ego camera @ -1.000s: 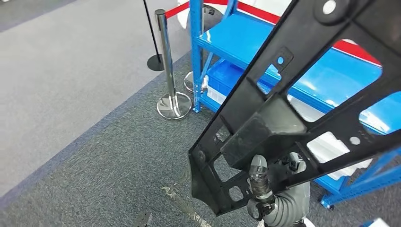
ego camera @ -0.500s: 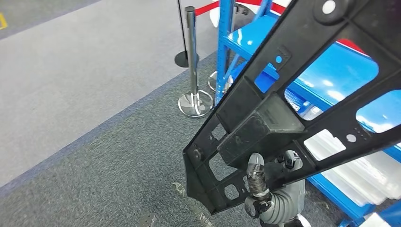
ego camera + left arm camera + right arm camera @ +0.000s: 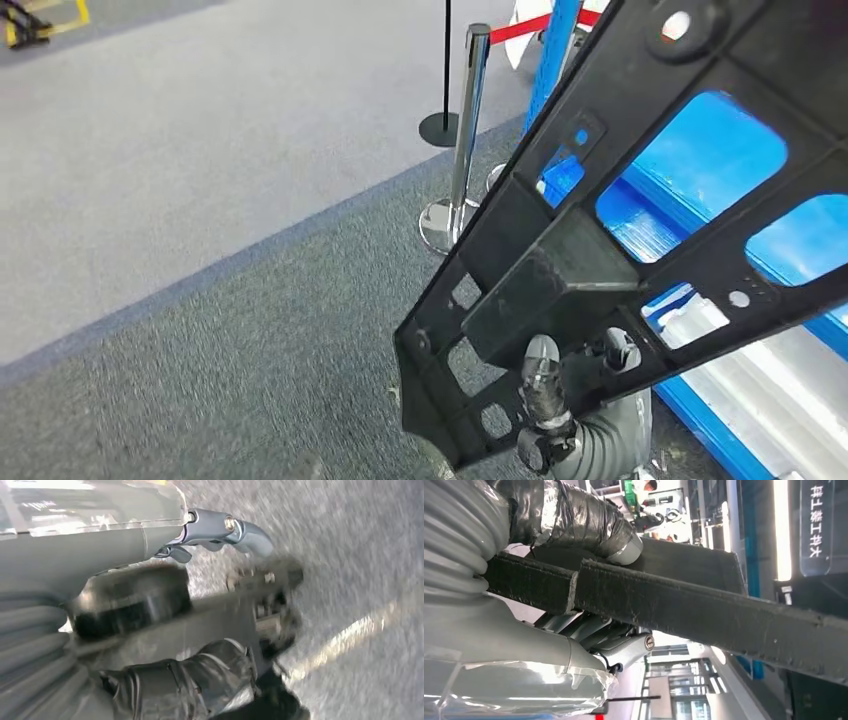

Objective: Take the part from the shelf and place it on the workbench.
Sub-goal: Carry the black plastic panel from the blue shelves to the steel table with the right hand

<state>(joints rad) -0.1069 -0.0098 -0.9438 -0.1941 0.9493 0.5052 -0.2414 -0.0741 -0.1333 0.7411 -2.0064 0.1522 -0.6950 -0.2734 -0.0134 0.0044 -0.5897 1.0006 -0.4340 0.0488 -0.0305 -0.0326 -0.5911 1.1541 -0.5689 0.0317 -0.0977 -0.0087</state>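
The part [image 3: 640, 200] is a large black plastic frame with several cut-outs, held tilted across the right half of the head view, above the floor. My right hand [image 3: 556, 405] grips its lower edge from below, a taped finger up against the frame. In the left wrist view the left hand [image 3: 165, 680] closes around a blurred dark thing above the carpet. In the right wrist view my right hand [image 3: 569, 520] clasps a black bar of the part [image 3: 704, 610], thumb on one side and fingers [image 3: 599, 635] on the other.
The blue shelf [image 3: 720, 170] stands behind the part at the right, with white trays [image 3: 770, 370] on its low level. A chrome stanchion post [image 3: 468, 140] with a red belt [image 3: 530, 25] stands by its corner. Dark carpet [image 3: 250, 380] lies below, lighter floor [image 3: 200, 130] to the left.
The whole picture has shifted: shelf and stanchion slid to the right as the camera turned. The part stays in my right hand in the same pose.
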